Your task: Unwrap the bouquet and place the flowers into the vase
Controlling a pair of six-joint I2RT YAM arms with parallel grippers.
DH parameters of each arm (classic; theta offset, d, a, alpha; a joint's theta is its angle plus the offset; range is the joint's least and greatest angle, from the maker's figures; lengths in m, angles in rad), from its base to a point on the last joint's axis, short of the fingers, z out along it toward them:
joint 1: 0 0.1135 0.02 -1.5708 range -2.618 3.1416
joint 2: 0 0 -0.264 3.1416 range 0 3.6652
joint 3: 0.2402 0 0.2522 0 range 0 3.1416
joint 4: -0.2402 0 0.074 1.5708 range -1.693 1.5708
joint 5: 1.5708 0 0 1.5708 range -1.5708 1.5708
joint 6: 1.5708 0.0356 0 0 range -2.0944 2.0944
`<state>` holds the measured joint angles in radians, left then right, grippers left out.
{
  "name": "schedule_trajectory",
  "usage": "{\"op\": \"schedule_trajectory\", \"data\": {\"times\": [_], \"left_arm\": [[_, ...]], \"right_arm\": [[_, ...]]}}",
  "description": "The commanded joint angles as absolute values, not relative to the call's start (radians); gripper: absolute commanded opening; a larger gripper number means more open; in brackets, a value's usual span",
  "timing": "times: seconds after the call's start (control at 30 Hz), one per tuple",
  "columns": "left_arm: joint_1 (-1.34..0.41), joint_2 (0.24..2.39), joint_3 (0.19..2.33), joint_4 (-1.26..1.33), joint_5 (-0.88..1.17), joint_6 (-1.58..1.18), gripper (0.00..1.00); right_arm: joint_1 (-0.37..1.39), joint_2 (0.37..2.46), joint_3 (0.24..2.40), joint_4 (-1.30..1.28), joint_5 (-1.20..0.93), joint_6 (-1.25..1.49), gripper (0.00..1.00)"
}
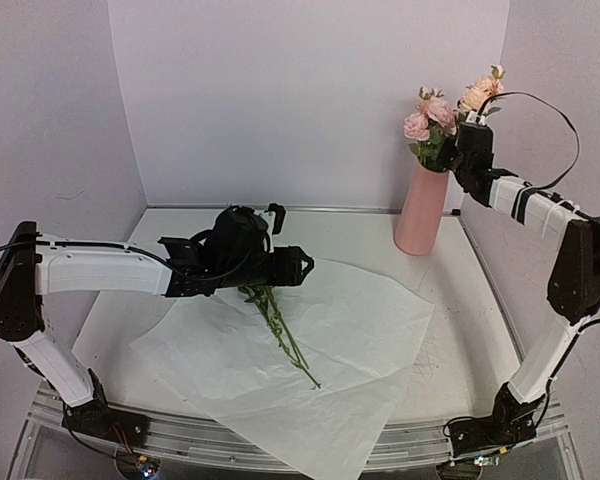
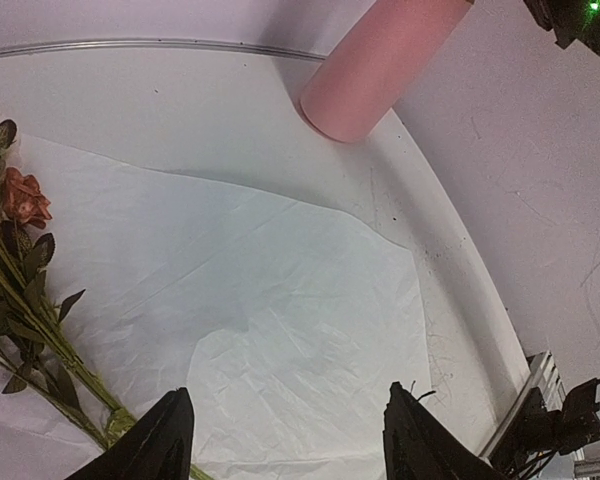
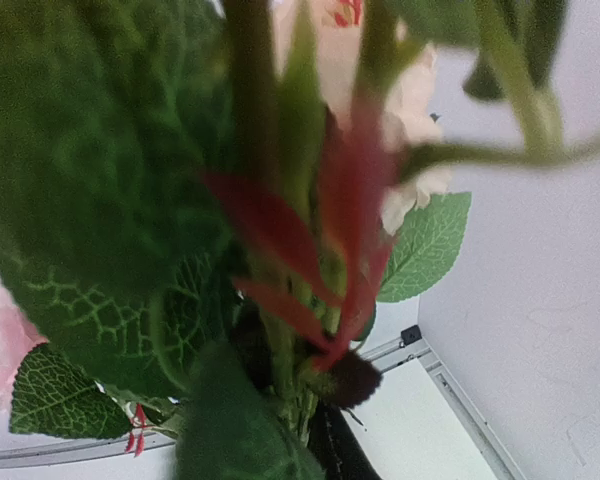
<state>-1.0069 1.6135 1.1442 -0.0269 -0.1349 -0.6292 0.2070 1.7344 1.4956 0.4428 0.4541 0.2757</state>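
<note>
Top external — one vase (image 1: pixel 421 215), one sheet (image 1: pixel 360 330)

The vase (image 1: pixel 421 210) looks smooth and matt, the paper (image 1: pixel 365 335) thin and creased, the flowers (image 3: pixel 100 180) cloth-like.

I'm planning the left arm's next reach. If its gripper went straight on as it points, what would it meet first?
Probably the white paper sheet spread on the table, just ahead of the left gripper and its open fingers. The vase stands farther along. Depth is unclear.
</note>
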Motion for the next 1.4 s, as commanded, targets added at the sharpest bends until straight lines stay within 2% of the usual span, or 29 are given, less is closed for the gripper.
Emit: {"op": "schedule_trajectory", "data": {"times": [0.0,0.13,0.37,0.47,0.5,0.67,0.83,0.97,1.07,1.37], "left_arm": [[-1.002,1.6,1.166,-0.034,-0.143,-0.633,0.66],[-1.002,1.59,1.159,-0.035,-0.146,-0.634,0.66],[-1.002,1.593,1.157,-0.035,-0.142,-0.64,0.66],[-1.002,1.594,1.157,-0.035,-0.14,-0.641,0.66],[-1.002,1.593,1.157,-0.034,-0.139,-0.641,0.66],[-1.002,1.587,1.152,-0.034,-0.144,-0.642,0.66],[-1.002,1.58,1.147,-0.035,-0.142,-0.645,0.66],[-1.002,1.572,1.139,-0.035,-0.141,-0.648,0.66],[-1.002,1.569,1.135,-0.035,-0.14,-0.655,0.66],[-1.002,1.576,1.136,-0.034,-0.133,-0.659,0.66]], "right_arm": [[0.201,1.749,1.479,0.416,0.463,0.312,0.23],[0.202,1.731,1.462,0.398,0.444,0.324,0.37],[0.202,1.7,1.484,0.363,0.436,0.309,0.41],[0.202,1.693,1.513,0.341,0.433,0.289,0.55],[0.201,1.694,1.533,0.321,0.429,0.283,0.64],[0.195,1.657,1.576,0.229,0.397,0.303,0.74],[0.177,1.589,1.557,0.197,0.327,0.321,0.93],[0.147,1.537,1.566,0.177,0.221,0.334,0.93],[0.12,1.52,1.603,0.144,0.127,0.339,0.9],[0.046,1.573,1.758,0.066,-0.041,0.363,0.89]]}}
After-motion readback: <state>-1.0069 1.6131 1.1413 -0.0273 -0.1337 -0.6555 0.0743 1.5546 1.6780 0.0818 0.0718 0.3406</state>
